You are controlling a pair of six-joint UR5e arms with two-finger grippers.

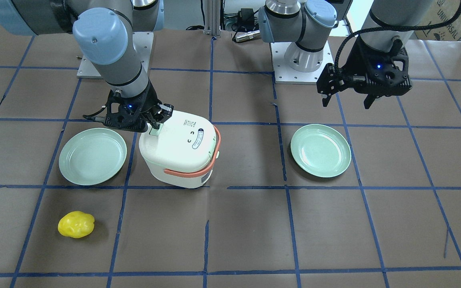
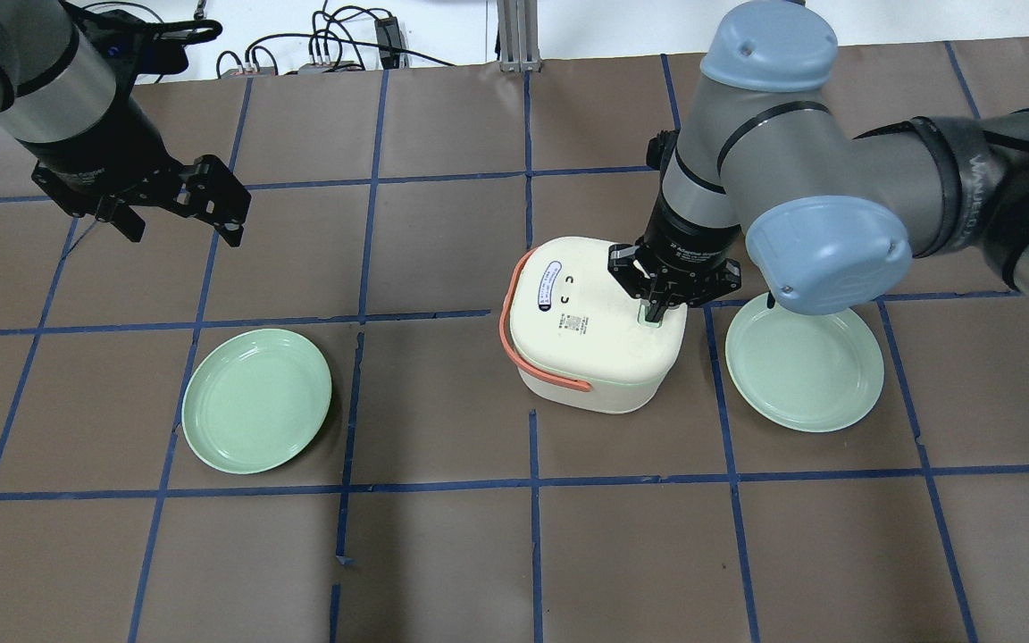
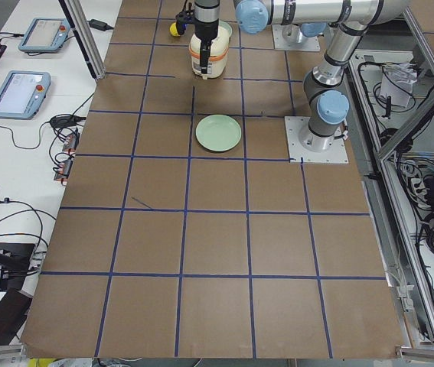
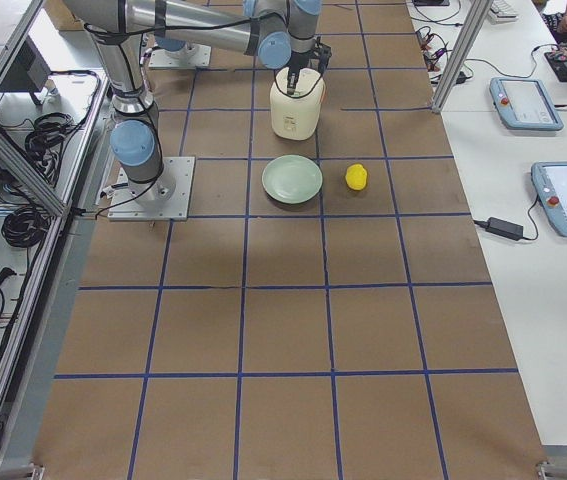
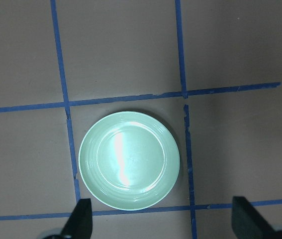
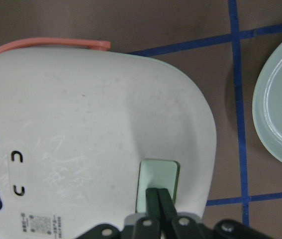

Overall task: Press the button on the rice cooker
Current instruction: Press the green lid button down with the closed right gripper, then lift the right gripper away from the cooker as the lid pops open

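Note:
The white rice cooker [image 2: 590,326] with a coral-orange handle [image 2: 511,335] stands mid-table with its lid closed; it also shows in the front view [image 1: 180,150]. My right gripper [image 2: 657,313] is shut, its fingertips [image 6: 160,199] together on the pale green button [image 6: 155,174] at the lid's edge. It shows in the front view too [image 1: 155,128]. My left gripper [image 2: 182,228] is open and empty, hovering high above the table, far from the cooker. In its wrist view the fingertips [image 5: 83,211] are spread wide over a green plate [image 5: 129,160].
One pale green plate [image 2: 805,362] lies right beside the cooker under my right arm, another [image 2: 255,399] lies on the left half. A yellow lumpy object [image 1: 76,224] lies near the front edge of the table in the front view.

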